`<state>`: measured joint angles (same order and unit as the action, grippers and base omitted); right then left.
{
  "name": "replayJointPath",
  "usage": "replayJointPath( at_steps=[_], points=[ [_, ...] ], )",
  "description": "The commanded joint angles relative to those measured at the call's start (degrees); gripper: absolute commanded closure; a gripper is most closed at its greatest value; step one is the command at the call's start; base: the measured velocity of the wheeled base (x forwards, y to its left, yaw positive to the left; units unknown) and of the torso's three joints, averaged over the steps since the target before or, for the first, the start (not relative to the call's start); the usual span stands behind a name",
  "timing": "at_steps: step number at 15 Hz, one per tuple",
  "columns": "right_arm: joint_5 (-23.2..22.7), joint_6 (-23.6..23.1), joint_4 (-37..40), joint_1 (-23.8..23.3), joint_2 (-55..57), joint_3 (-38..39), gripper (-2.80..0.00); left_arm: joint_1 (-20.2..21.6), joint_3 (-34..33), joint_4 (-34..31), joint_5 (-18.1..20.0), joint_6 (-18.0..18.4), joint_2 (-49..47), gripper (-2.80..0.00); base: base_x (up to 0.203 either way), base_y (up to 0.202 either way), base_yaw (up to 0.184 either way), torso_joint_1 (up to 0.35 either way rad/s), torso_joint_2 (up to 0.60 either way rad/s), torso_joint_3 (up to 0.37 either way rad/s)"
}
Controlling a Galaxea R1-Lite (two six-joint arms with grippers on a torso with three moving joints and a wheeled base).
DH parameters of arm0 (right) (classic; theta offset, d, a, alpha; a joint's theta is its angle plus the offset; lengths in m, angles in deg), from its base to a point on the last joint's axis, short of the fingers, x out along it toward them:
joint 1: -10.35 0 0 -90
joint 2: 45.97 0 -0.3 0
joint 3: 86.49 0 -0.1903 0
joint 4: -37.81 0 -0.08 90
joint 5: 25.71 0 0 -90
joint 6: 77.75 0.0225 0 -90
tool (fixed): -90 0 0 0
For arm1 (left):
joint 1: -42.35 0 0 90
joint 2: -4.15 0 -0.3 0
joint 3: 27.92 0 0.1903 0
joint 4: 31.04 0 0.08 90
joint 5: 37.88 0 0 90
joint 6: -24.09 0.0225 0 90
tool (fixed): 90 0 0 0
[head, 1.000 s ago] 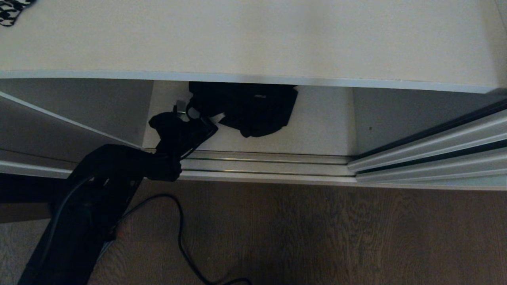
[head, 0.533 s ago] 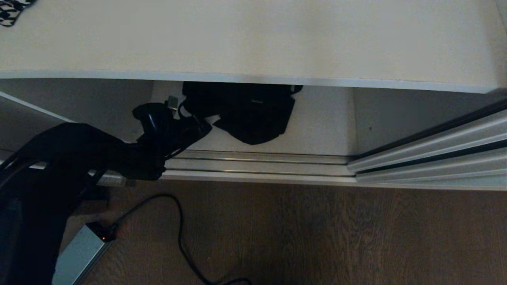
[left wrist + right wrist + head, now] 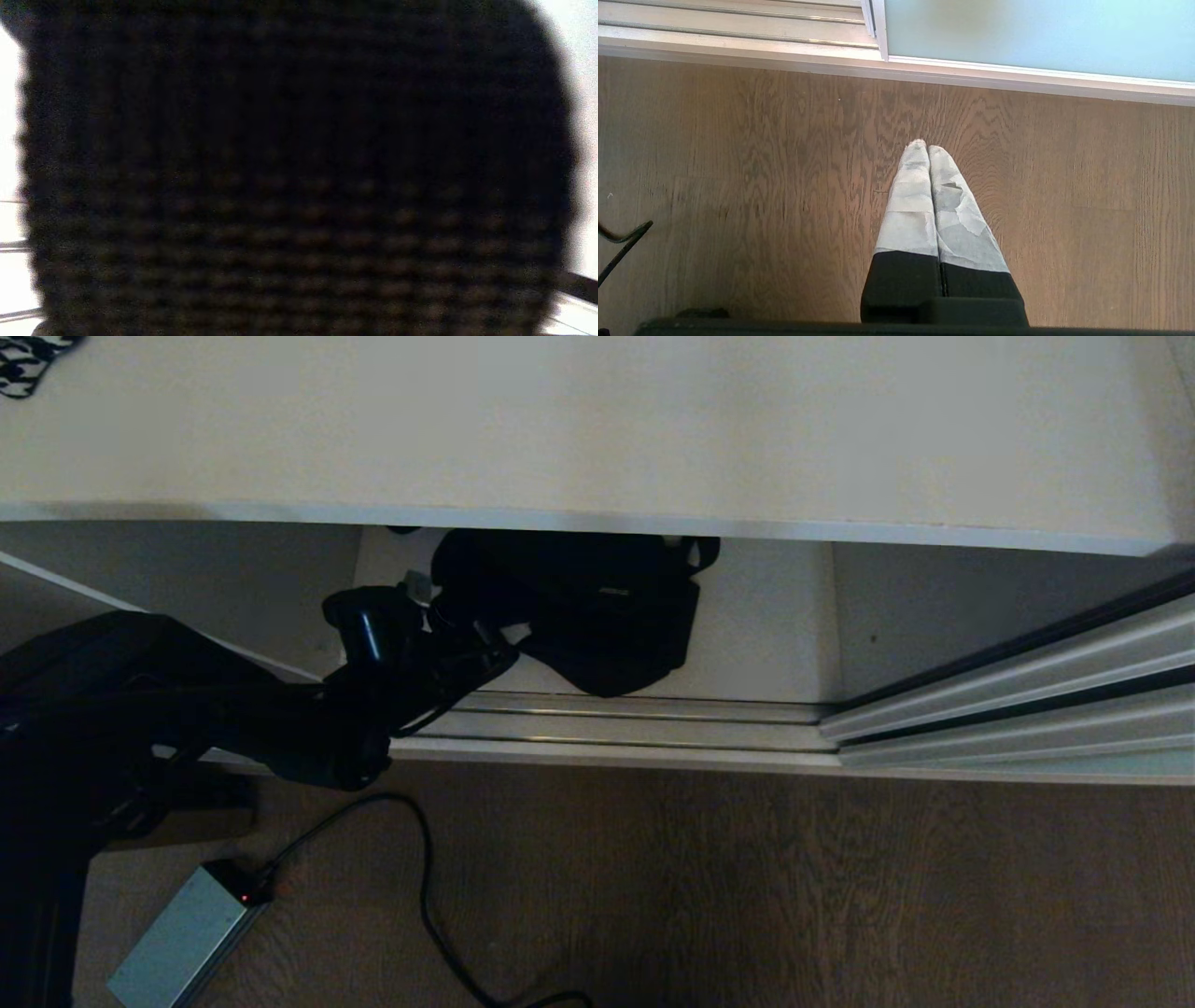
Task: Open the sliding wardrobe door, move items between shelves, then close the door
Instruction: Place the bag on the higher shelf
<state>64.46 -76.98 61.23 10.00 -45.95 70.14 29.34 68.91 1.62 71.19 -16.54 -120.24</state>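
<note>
- Shelves of flat white laminate with a thin white front edge [image 3: 597,527] span the open wardrobe; a black fabric bag [image 3: 597,616] lies on the white floor board beneath the shelf in view, half hidden under that shelf's front edge.
- The left gripper [image 3: 457,621] is seen closed tight on the near left part of the bag; the dark woven cloth [image 3: 299,186] fills the left wrist view, so the fingers themselves are hidden.
- The left arm is reached in from the left, across the grooved metal floor track [image 3: 635,719].
- The right gripper [image 3: 927,147] is parked above the brown wooden floor [image 3: 738,186], its grey-padded fingers pressed together and holding nothing.
- The pale green frosted glass sliding door [image 3: 1036,32] is seen slid aside to the right.
- Risks, as judged: a grip on loose cloth alone may slip once the bag's weight hangs from it; a strap or the bag body could be snagged on the shelf edge above or on the track ridges; the black cable [image 3: 425,877] on the floor lies near the arm.
</note>
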Motion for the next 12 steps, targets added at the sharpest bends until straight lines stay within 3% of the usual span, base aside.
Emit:
replayJointPath(
  at_steps=[1, 9, 12],
  points=[
    [0.01, 0.02, -0.05, 0.0, -0.11, 0.06, 0.0, -0.35, -0.07, 0.31, 0.09, -0.33, -0.03, 0.0, 0.0, 0.0, 0.0, 0.0, 0.0, 0.0],
    [0.01, 0.02, -0.03, 0.0, -0.11, 0.07, 0.0, -0.18, 1.55, 0.84, -0.29, -0.15, -2.08, 0.0, 0.0, 0.0, 0.0, 0.0, 0.0, 0.0],
    [0.01, 0.02, 0.03, 0.0, -0.11, 0.09, 0.0, -0.18, 2.21, 0.75, -0.29, -0.33, -1.91, 0.0, -0.156, 0.0, 0.003, 0.001, 0.0, 0.002]
  ],
)
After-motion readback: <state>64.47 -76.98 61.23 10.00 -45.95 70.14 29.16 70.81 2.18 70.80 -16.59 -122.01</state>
